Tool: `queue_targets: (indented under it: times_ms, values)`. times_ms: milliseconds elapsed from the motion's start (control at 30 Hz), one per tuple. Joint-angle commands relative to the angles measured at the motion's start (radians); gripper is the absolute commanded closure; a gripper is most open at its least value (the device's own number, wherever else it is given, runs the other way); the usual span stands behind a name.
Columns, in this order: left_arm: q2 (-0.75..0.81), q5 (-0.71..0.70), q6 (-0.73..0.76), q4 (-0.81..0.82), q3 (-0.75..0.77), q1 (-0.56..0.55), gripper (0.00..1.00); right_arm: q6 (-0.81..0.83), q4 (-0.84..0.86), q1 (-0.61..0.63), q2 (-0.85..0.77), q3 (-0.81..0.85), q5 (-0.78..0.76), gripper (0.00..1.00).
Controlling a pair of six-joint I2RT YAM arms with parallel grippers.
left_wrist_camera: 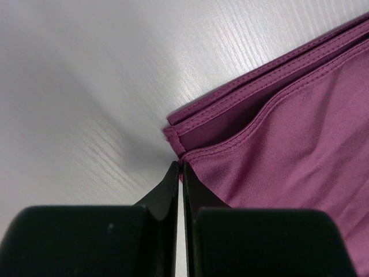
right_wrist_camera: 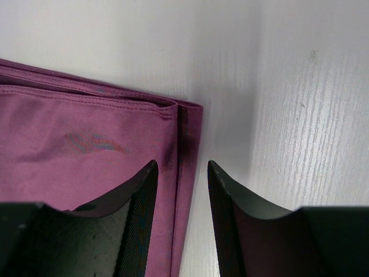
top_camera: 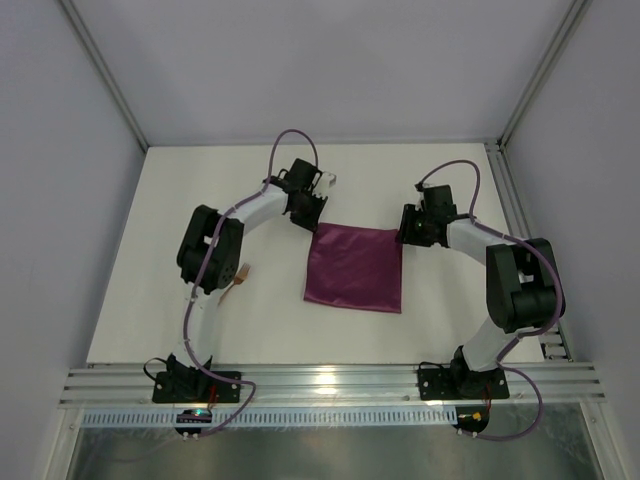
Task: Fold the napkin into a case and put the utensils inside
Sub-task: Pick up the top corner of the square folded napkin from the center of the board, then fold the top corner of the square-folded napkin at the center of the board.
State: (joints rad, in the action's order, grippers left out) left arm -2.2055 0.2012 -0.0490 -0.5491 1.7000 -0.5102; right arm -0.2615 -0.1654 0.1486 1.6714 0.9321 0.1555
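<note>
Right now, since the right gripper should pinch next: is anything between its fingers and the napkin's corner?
Nothing visible does. The right gripper stands open astride the napkin at its folded edge near the corner, with only bare table beside it.

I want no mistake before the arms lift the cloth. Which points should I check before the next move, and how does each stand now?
1. The left gripper is shut at a corner of the napkin: ok.
2. Cloth is really pinched in it: cannot tell.
3. The right gripper is closed on its corner: not ok, jaws open astride the edge.
4. The napkin lies folded and flat: ok.
5. The utensils are clear of the cloth: ok, beside the left arm.
</note>
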Motion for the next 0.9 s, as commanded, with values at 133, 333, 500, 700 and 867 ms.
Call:
queue_targets:
  times_ms: [133,333,500,700,867]
  values:
    - [0.141,0.041,-0.025,-0.002,-0.025,-0.007,1.00,0.002,0.026,-0.003,-0.022,-0.015,0.006,0.56]
    - [0.193,0.029,-0.003,-0.026,-0.057,-0.042,1.00,-0.005,0.038,-0.003,-0.024,-0.027,0.010,0.56]
    - [0.233,0.029,0.000,-0.037,-0.083,-0.111,1.00,-0.010,0.041,-0.001,-0.033,-0.035,0.007,0.56]
    - [0.267,0.055,0.000,-0.057,-0.077,-0.250,1.00,-0.018,0.040,-0.010,-0.044,-0.041,0.006,0.56]
    - [0.259,0.073,-0.015,-0.077,-0.030,-0.381,1.00,-0.045,0.053,-0.060,-0.096,-0.068,0.070,0.56]
